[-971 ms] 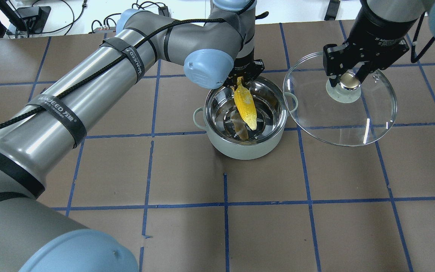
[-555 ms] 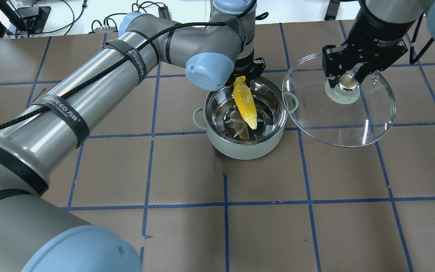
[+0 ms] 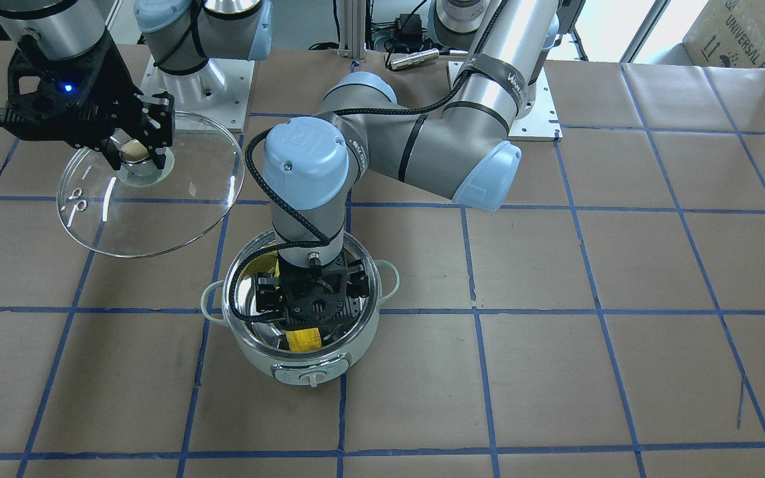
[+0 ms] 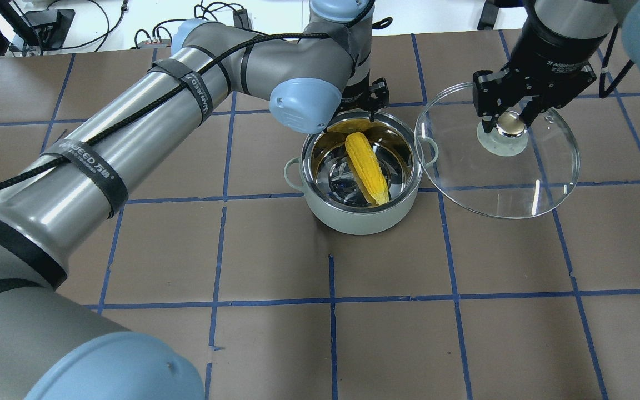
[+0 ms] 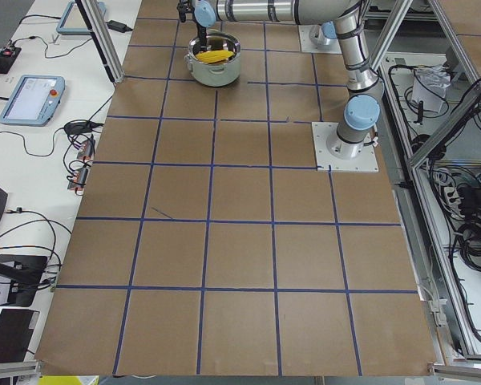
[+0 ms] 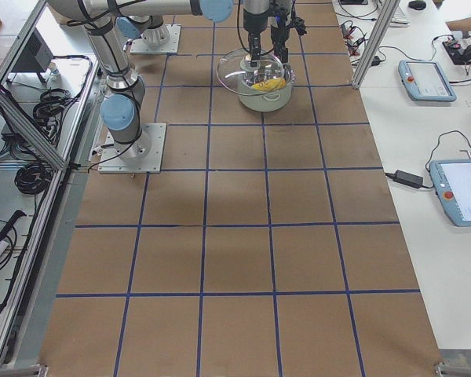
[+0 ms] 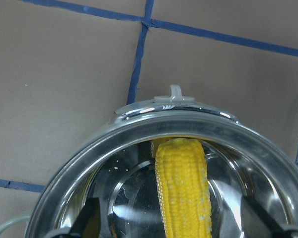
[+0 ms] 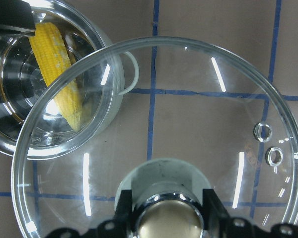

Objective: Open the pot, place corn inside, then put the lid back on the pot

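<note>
The pale mint pot stands open, its front knob facing away from the robot. The yellow corn lies loose inside it, leaning on the steel wall; it also shows in the left wrist view and the front view. My left gripper hangs open just over the pot, its fingers spread wide on either side of the corn and apart from it. My right gripper is shut on the knob of the clear glass lid and holds it in the air to the right of the pot, about level, its edge overlapping the pot's rim.
The table is brown paper with a blue tape grid. The arms' base plates sit at the robot's side. Tablets and cables lie on side benches beyond the table's edge.
My left gripper has opened and let go of the corn, which dropped from hanging tilted to lying in the pot. The gripper drew back slightly. The right gripper with the lid barely shifted.
</note>
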{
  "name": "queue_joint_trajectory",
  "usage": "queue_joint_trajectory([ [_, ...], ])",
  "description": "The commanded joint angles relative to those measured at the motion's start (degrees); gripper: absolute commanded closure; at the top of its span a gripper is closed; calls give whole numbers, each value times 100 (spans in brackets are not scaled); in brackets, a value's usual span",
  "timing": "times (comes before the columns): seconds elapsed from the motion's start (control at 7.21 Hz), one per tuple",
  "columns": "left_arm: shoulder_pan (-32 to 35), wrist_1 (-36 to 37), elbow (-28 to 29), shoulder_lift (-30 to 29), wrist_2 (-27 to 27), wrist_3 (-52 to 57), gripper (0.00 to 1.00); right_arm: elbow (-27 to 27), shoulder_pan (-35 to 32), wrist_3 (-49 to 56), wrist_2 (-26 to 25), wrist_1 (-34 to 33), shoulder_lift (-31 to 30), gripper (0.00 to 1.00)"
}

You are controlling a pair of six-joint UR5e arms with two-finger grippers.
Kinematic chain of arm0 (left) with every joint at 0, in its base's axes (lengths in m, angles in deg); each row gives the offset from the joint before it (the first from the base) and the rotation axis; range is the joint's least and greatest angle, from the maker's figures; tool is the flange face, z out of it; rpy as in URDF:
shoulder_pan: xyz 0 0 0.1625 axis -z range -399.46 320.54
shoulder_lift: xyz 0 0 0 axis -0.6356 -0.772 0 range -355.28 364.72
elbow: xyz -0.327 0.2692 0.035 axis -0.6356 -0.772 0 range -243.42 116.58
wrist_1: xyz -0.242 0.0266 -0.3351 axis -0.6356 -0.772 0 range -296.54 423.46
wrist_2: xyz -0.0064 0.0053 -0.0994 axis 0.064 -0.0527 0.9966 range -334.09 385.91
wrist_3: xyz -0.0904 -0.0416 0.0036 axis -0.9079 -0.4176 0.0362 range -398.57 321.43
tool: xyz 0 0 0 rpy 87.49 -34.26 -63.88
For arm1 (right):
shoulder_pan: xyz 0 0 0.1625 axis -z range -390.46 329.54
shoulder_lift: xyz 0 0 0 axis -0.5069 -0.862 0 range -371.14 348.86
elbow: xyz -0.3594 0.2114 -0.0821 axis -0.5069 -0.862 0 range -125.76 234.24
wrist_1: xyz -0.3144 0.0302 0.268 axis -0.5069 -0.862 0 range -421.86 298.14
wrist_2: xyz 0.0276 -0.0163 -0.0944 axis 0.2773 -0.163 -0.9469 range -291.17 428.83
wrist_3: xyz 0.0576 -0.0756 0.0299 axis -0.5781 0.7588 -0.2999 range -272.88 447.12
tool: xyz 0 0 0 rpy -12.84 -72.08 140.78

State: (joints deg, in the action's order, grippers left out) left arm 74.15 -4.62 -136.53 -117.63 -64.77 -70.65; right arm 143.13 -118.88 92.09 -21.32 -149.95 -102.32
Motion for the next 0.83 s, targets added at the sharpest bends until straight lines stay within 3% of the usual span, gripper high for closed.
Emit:
queue_joint_trajectory([
  [0.0, -303, -380, -20, 237, 15, 806, 0, 23, 9, 4, -3, -15, 4, 74],
  [0.28, -1030, -1159, -28, 797, 181, 2411, 0, 23, 9, 4, -3, -129, 39, 74],
  [0.69, -2026, -2548, -28, 1844, 446, 3032, 0, 23, 9, 12, -3, -129, 39, 74],
])
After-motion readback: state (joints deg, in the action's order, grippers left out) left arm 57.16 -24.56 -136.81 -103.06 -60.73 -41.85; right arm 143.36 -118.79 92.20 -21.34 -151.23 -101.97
